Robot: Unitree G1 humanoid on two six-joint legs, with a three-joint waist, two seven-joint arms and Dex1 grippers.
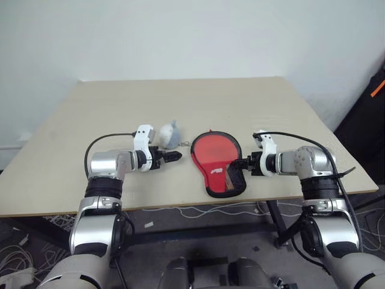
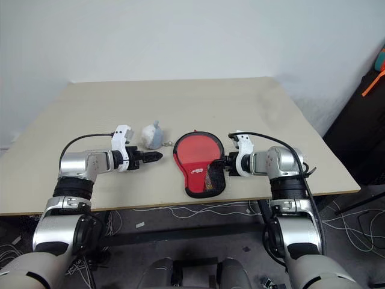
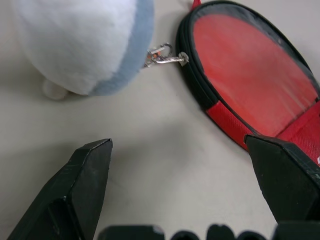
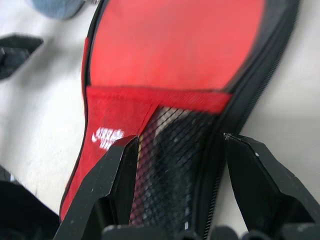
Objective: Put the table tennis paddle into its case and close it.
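Head view: the left claw (image 1: 174, 156) hangs spread and empty beside the case (image 1: 217, 161), which lies flat mid-bench (image 1: 120, 108). Left wrist view: a plush keychain (image 3: 90, 45) clips to its zip. Right wrist view: right claw (image 4: 177, 150), fingers apart, over the case's mesh end, the paddle (image 4: 175, 45) red inside.

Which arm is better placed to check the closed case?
Right. Its end effector is open at the handle end of the case. The left end effector is open beside the soft ball.
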